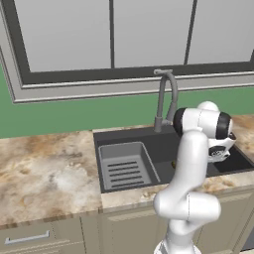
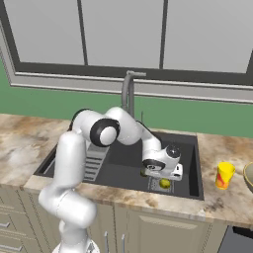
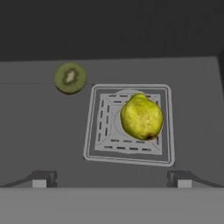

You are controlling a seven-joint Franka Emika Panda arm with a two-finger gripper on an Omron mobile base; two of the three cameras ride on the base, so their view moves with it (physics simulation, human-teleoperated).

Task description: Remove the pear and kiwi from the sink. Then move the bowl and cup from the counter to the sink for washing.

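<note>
I have the tool (image 3: 112,178) hanging low inside the sink (image 2: 190,148), and its two tips are spread wide with nothing between them. I keep them wide so they can fit around the fruit.

Just past the tips sits the pear (image 3: 141,117). It is bright yellow-green and it rests on the square drain grate (image 3: 94,131) in the floor of the sink, right under my tool. That is why I think the pear is the first thing to grab — it is lined up between the tips.

A bit farther off lies the kiwi (image 3: 70,78), near the pear but not touching it. It lies on the bare dark floor of the sink, with its pale cut face turned up.

From the right base view I see my arm bent down into the sink, with the pear (image 2: 164,184) peeking out just below the hand.

Farther away, on the marbled surface (image 2: 232,202) to the right of the sink, stands the yellow cup (image 2: 224,175). The bowl (image 2: 248,176) sits beside it at the picture's edge — both wait there for later.

Behind it all rises the grey faucet (image 2: 129,94).
</note>
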